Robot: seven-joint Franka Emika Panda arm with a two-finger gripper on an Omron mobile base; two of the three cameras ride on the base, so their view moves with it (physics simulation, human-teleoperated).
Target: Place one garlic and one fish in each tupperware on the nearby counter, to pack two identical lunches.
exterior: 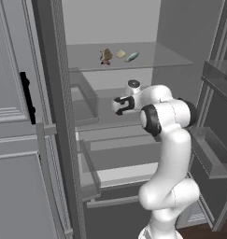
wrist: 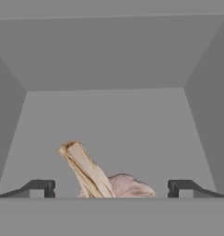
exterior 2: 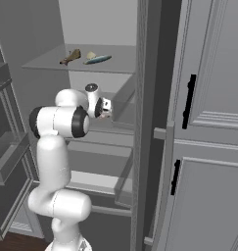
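Arm sits low centre-right in the left base view, reaching forward into the open fridge (exterior: 133,28). High on the upper shelf (exterior: 171,58), top centre of that view, three items sit in a row: a brown fish at the left, a small piece (exterior: 120,54) in the middle, a fish (exterior: 132,57) at the right. The right base view has the same row at upper left. Below that shelf, mid-frame, the gripper (exterior: 116,105) points toward the back wall. In the hand view, a garlic bulb (wrist: 104,177) lies at bottom centre, between the two fingertips (wrist: 39,188), back wall beyond. Grey cabinet fronts fill the left side of the left base view.
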